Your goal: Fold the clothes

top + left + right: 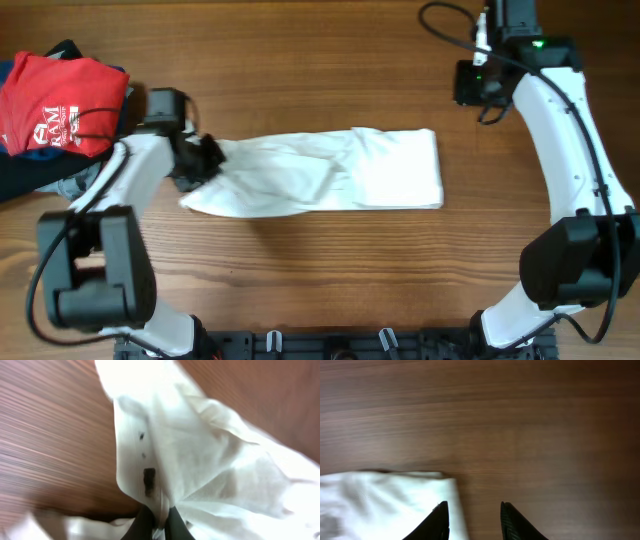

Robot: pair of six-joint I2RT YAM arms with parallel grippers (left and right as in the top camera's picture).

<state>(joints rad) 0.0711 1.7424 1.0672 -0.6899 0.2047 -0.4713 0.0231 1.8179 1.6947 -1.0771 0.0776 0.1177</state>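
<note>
**Left gripper pinching one end of the T-shirt; right gripper free beside the other end**

We see the left gripper (159,522) closed completely, with a fold of the white T-shirt (330,170) caught between its fingers. In the left wrist view the cloth rises straight from the fingertips. A few small dark marks show on it just ahead of the pinch. Beyond that the fabric spreads in loose creases away from the gripper.

From overhead, the T-shirt lies as a long folded band on the wooden surface (320,280). It runs from the left gripper towards the right arm's side. Behind the left gripper, on the side away from the T-shirt, lies a red shirt (55,100) with a white logo. It rests on dark garments (18,185) at the surface's edge.

The right gripper (472,520) has its jaws partly apart with nothing between them. Bare wood lies under it and ahead of it. A corner of the T-shirt shows just beside its left finger. The finger and cloth do not touch.
</note>
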